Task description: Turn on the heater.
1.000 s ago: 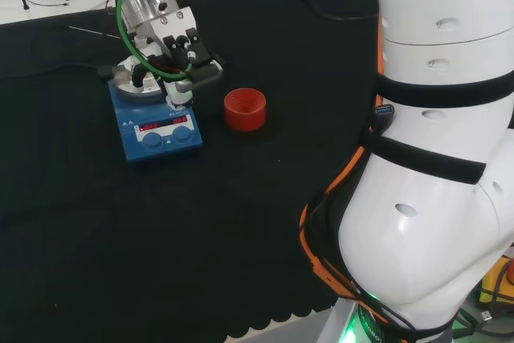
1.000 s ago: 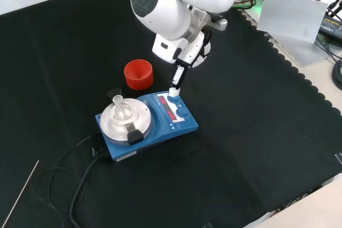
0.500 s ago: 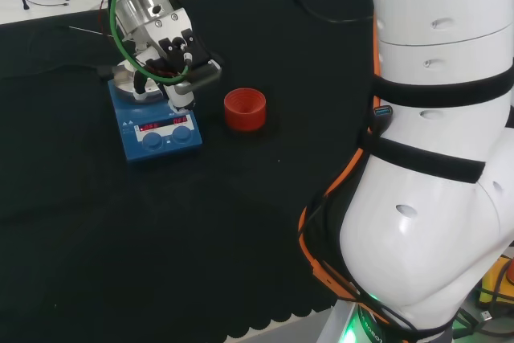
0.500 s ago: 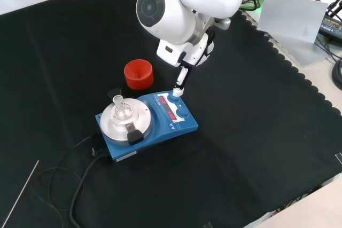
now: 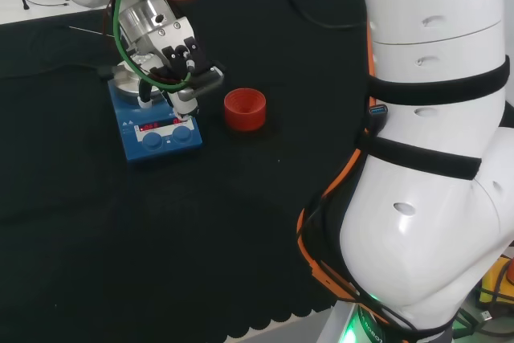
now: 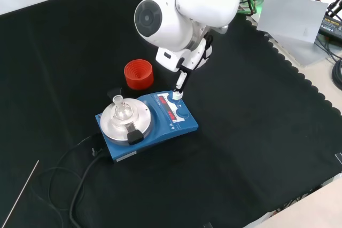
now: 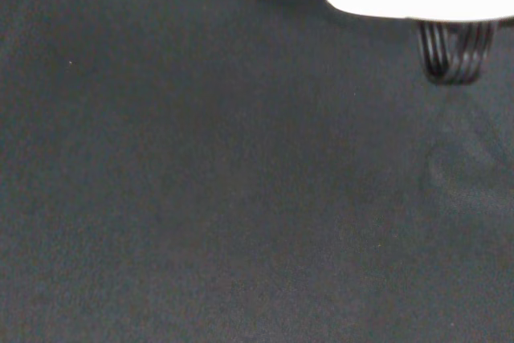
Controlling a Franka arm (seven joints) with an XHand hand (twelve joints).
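The robot hand (image 6: 181, 76) points one straight finger down at the heater (image 6: 147, 124)'s front knob; the heater looks heavy and rigid; press or turn its knobs, don't lift

The counter (image 6: 256, 132), draped in black cloth, carries a blue heater (image 6: 160, 126), a red ribbed ring (image 6: 139, 74) just beside it, and the heater's black cable (image 6: 75, 185) trailing off.

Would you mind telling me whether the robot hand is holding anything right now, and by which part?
Nothing is held. The robot hand has one finger extended down to a knob of the blue hotplate heater.
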